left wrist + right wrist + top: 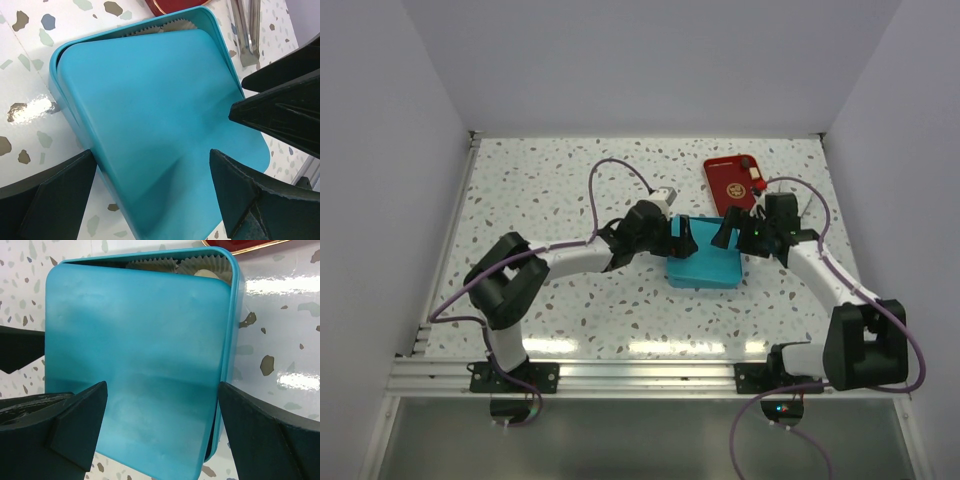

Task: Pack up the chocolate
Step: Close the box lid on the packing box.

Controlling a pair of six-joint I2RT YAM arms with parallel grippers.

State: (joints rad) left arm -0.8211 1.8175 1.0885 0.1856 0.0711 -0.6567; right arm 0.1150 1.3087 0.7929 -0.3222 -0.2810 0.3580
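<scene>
Below left gripper, fingers spread wide and gripping nothing: teal lid, lying loose and skewed on teal box, not seated. Fingers either side of lid's corner; contact unclear. Past those fingertips, at lid's far edge: open gap, crinkled paper cups peeking out. Opposite, right gripper, likewise spread wide and empty, straddling lid's near edge. Ahead of its fingertips, inside the gap: one pale piece of chocolate sitting in a cup; remaining pieces presumably under lid, hidden, cannot count. Beyond right tool, just past box: red tray, couple of dark specks on it, too small to identify.

Step, by judgement: filling mostly done, closing in hand. Next: square lid over box rim, then press down evenly from both sides. Risk: crushing cup frills or jamming lid crooked.

Under both tools: glossy speckled terrazzo tabletop, glare patches; expect box to slide if pushed one-sided. Around: plain white walls on three sides, aluminium rail behind tools at arm bases.
</scene>
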